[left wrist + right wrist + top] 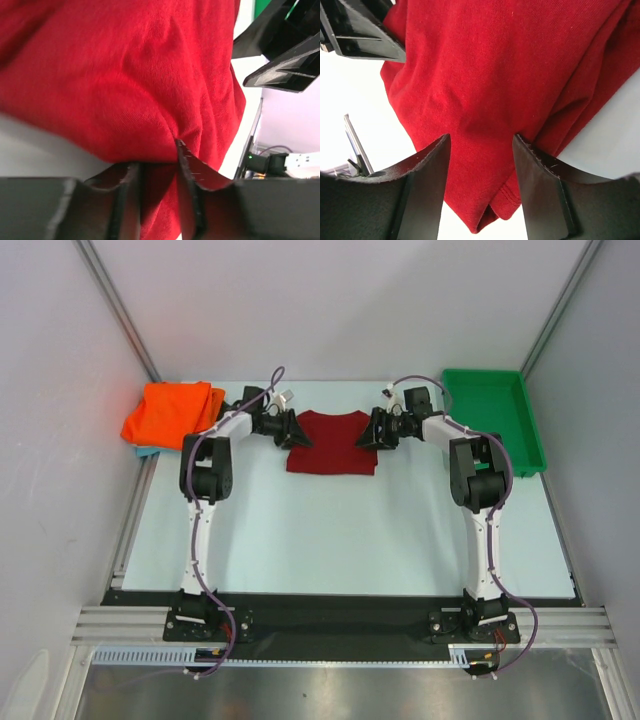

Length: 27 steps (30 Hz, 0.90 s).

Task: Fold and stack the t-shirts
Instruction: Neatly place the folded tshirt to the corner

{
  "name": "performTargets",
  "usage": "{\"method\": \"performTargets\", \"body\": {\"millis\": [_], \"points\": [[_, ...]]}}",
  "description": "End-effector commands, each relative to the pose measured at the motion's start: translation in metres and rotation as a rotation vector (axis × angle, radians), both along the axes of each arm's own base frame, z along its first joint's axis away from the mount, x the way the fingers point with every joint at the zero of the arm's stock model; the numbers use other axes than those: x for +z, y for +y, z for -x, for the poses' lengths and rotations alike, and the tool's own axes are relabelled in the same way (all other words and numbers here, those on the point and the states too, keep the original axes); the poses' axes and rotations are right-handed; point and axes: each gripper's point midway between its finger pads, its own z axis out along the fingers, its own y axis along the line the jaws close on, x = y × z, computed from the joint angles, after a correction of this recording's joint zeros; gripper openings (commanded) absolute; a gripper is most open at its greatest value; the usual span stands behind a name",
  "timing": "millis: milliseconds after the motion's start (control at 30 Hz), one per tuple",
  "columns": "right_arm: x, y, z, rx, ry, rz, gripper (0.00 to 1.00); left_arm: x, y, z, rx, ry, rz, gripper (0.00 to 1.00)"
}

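Note:
The maroon t-shirt [332, 443] lies folded into a small rectangle at the middle back of the table. My left gripper [300, 437] is at its left edge. In the left wrist view the shirt [125, 75] bunches between the narrowly spaced jaws of that gripper [156, 165], which is closing on it. My right gripper [365, 437] is at the shirt's right edge. In the right wrist view it [481, 142] is open, with a corner of the shirt [495, 65] lying between its jaws. The orange t-shirt [170, 415] lies folded at the back left, with a teal-blue edge [147, 451] showing beneath it.
A green plastic tray [530, 440] stands at the back right, close behind my right arm. Grey walls enclose the table on the left, right and back. Each wrist view shows the other gripper across the shirt, the right one [285, 60] and the left one [360, 35].

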Motion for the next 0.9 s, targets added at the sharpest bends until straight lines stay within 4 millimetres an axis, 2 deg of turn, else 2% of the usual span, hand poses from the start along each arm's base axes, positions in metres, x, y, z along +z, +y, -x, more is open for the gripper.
{"method": "performTargets", "body": {"millis": [0,67,100,133,167,200,233,267,300,333,367,400,433,500,567,600,633,667,767,867], "points": [[0.004,-0.006,0.003,0.006,-0.044,0.061,0.59,0.004,-0.018,0.001,-0.035,-0.008,0.058,0.32],[0.011,-0.009,0.003,0.004,-0.063,0.072,0.59,0.019,-0.021,-0.002,-0.042,-0.040,0.077,0.18],[0.027,-0.011,0.001,0.008,-0.106,0.075,0.59,0.025,-0.020,-0.002,-0.042,-0.053,0.076,0.13],[0.035,-0.015,-0.001,0.006,-0.127,0.084,0.60,0.045,-0.019,-0.002,-0.046,-0.088,0.079,0.08],[0.050,-0.018,-0.004,0.010,-0.172,0.092,0.60,0.051,-0.016,0.002,-0.047,-0.083,0.067,0.00],[0.059,-0.023,-0.008,0.002,-0.205,0.114,0.60,0.054,-0.010,0.000,-0.046,-0.138,0.014,0.01],[0.076,-0.031,-0.009,0.009,-0.260,0.144,0.61,0.069,-0.005,-0.002,-0.042,-0.194,-0.036,0.01],[0.086,-0.036,-0.011,0.002,-0.291,0.162,0.61,0.070,0.001,0.007,-0.049,-0.177,-0.084,0.01],[0.089,-0.043,-0.012,-0.016,-0.304,0.190,0.61,0.069,0.011,0.004,-0.060,-0.241,-0.162,0.00],[0.103,-0.053,-0.014,-0.032,-0.342,0.206,0.61,0.071,0.016,0.007,-0.070,-0.257,-0.199,0.00],[0.105,-0.058,-0.014,-0.042,-0.347,0.214,0.61,0.079,0.021,0.015,-0.072,-0.250,-0.235,0.01],[0.101,-0.063,-0.010,-0.049,-0.332,0.222,0.62,0.078,0.029,0.015,-0.102,-0.303,-0.285,0.00],[0.104,-0.070,-0.008,-0.056,-0.339,0.228,0.62,0.076,0.039,0.021,-0.103,-0.292,-0.350,0.00],[0.099,-0.077,-0.002,-0.068,-0.316,0.240,0.62,0.077,0.053,0.024,-0.130,-0.308,-0.431,0.00],[0.100,-0.083,0.001,-0.062,-0.327,0.250,0.62,0.080,0.073,0.023,-0.105,-0.308,-0.509,0.00],[0.099,-0.084,0.003,-0.060,-0.323,0.248,0.62,0.092,0.087,0.021,-0.075,-0.341,-0.547,0.00],[0.101,-0.084,0.003,-0.058,-0.328,0.246,0.62,0.092,0.098,0.020,-0.068,-0.351,-0.590,0.00],[0.103,-0.086,0.003,-0.054,-0.339,0.247,0.62,0.093,0.117,0.017,-0.060,-0.368,-0.669,0.00],[0.105,-0.086,0.004,-0.045,-0.341,0.240,0.61,0.109,0.156,0.007,-0.011,-0.420,-0.830,0.00],[0.105,-0.089,0.002,-0.065,-0.324,0.209,0.62,0.122,0.186,-0.001,0.001,-0.474,-0.975,0.00]]}}
